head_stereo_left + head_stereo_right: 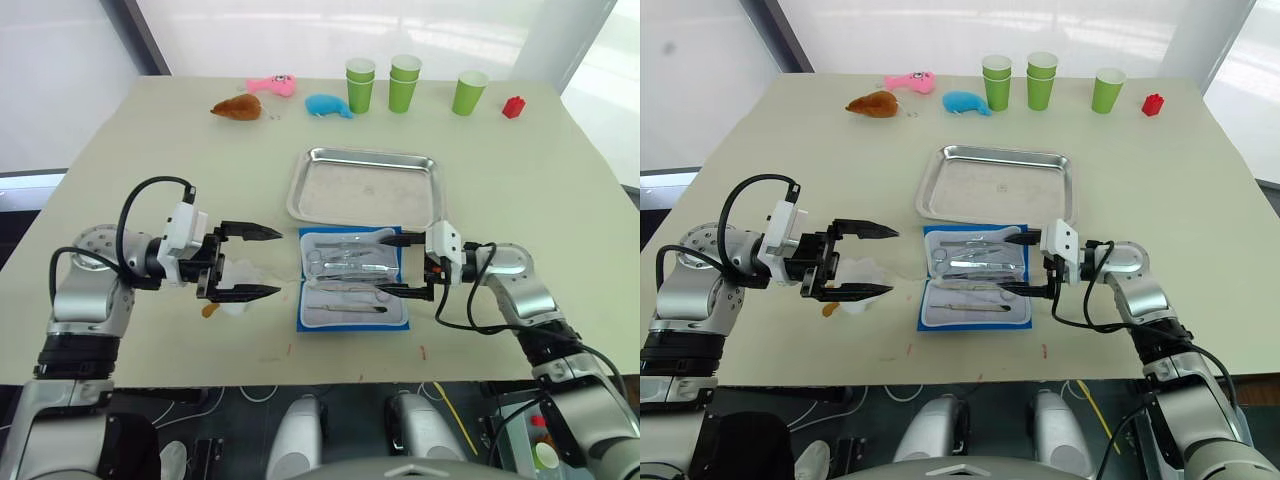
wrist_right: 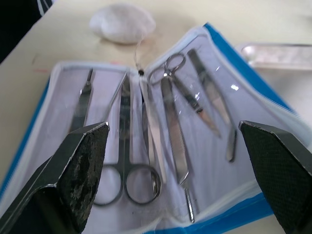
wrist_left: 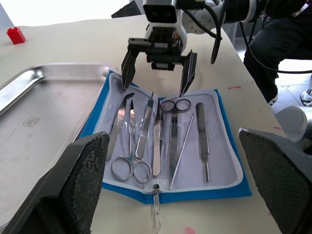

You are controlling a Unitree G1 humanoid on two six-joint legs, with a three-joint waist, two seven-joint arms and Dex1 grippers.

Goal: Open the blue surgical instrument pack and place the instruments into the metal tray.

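Both grippers' fingers wide — left point(image 1: 255, 262), right point(image 1: 400, 265); flat blue pack point(image 1: 353, 281) unfolded, slim steel instruments point(image 1: 350, 262).

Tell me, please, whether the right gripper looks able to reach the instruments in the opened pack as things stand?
Probably yes. The right gripper hangs open at the edge of the blue surgical instrument pack, which lies unfolded, and the instruments lie exposed with nothing between.
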